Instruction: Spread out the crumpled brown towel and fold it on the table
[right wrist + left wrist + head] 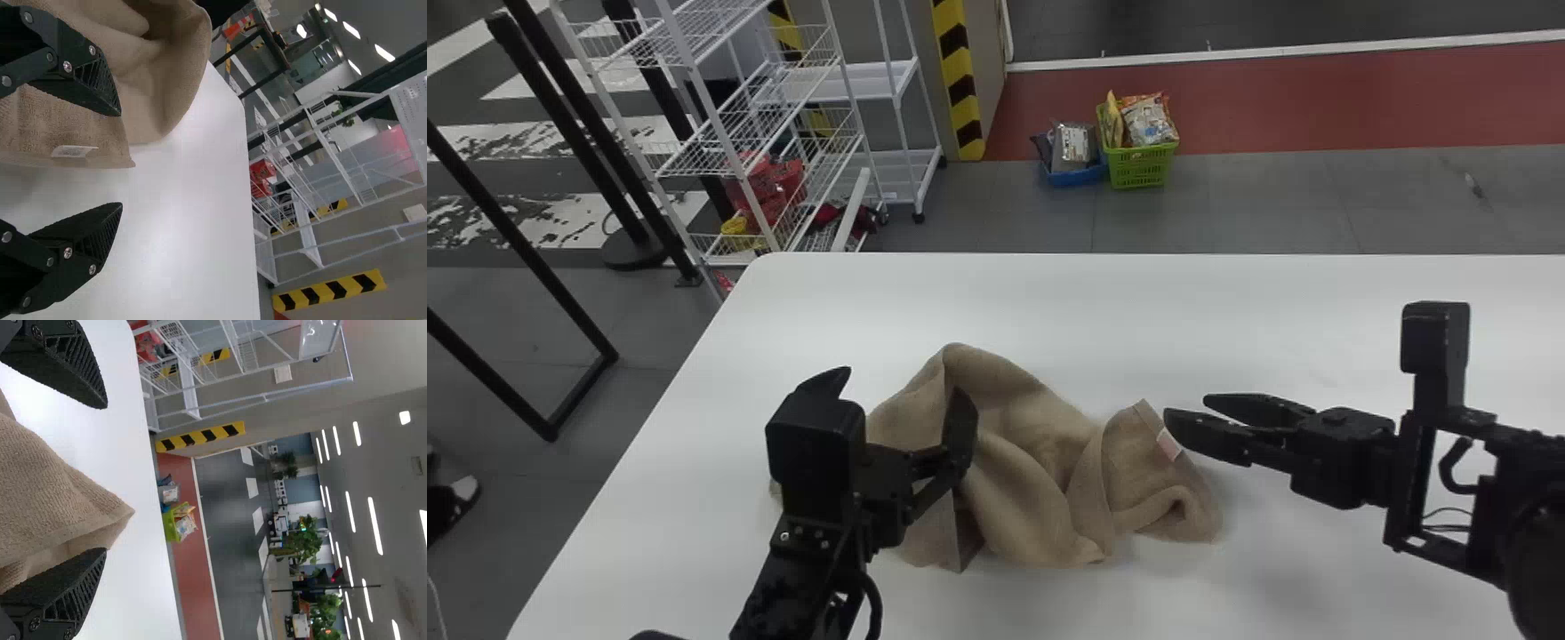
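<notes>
A crumpled brown towel (1040, 427) lies on a white surface (1272, 302) between a robot's two arms in the head view, its longer spread running from the left side to the right and slanting slightly nearer the robot at its right end. The left fingers (960, 431), held apart, stand over the towel's left part; the right fingers (1209, 433), also parted, point leftward at its right end, their tips beside a small pale label (1168, 444). Both arms are close to cloth, but the left appears better placed for a pinch, with the labelled edge lying just to the left of the right fingers. The left arm masks part of the towel's left end, and whether the left fingers touch it is hard to judge. In the left wrist view, a pointed fold (100, 513) reaches into the space between the spread fingers; the rest of the cloth runs out of frame, leaving its link to any true corner uncertain. In the right wrist view, one finger overlaps the towel near the label while its partner stands off the cloth over the surface, so the right arm probably needs a small leftward shift to bracket that edge. Contact there is unclear, and layers tucked beneath the folds remain hidden.
</notes>
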Robot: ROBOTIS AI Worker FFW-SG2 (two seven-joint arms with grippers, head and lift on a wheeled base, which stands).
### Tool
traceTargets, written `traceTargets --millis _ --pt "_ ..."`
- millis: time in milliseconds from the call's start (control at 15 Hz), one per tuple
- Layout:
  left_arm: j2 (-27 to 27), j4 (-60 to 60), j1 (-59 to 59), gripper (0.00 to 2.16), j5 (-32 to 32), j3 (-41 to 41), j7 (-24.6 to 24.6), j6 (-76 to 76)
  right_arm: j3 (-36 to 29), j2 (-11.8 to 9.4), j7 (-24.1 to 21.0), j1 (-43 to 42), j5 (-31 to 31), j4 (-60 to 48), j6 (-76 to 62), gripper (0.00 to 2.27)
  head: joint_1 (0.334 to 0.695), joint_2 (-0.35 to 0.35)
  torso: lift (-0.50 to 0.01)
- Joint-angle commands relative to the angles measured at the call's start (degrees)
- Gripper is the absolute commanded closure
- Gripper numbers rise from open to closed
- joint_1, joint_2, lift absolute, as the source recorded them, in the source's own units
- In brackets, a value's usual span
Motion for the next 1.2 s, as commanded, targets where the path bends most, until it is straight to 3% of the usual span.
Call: traceTargets --millis 0,333,533,600,667,733,1133 --pt "0.0 0.0 0.0 0.04 0.0 -0.07 0.0 0.0 1.04 0.14 -0.01 -1.58 -0.1 1.49 1.62 0.41 0.695 0.209 -0.127" --pt "0.0 -0.09 0.0 0.04 0.0 0.11 -0.09 0.0 2.53 0.14 2.45 -4.22 1.31 3.87 6.36 0.94 0.695 0.23 -0.127" --pt "0.0 -0.09 0.09 0.04 0.44 0.37 0.0 0.0 2.62 0.14 2.1 -3.95 2.71 3.87 7.24 0.94 0.695 0.237 -0.127" --pt "0.0 -0.09 0.09 0.04 0.44 0.46 -0.09 0.0 2.62 0.14 1.74 -3.16 2.98 3.34 6.89 0.83 0.695 0.236 -0.127" --pt "0.0 -0.09 0.18 0.04 0.35 0.37 -0.09 0.0 2.53 0.14 0.69 -2.2 3.15 2.64 5.84 0.37 0.695 0.236 -0.127" --pt "0.0 -0.09 0.18 0.04 0.35 0.37 -0.09 0.0 2.62 0.14 -0.45 -1.67 3.15 2.2 4.08 0.13 0.695 0.235 -0.127" --pt "0.0 -0.27 0.53 0.04 -0.18 0.11 0.0 0.18 3.06 0.14 -5.37 -1.23 4.65 3.34 -2.95 0.13 0.695 0.215 -0.127"
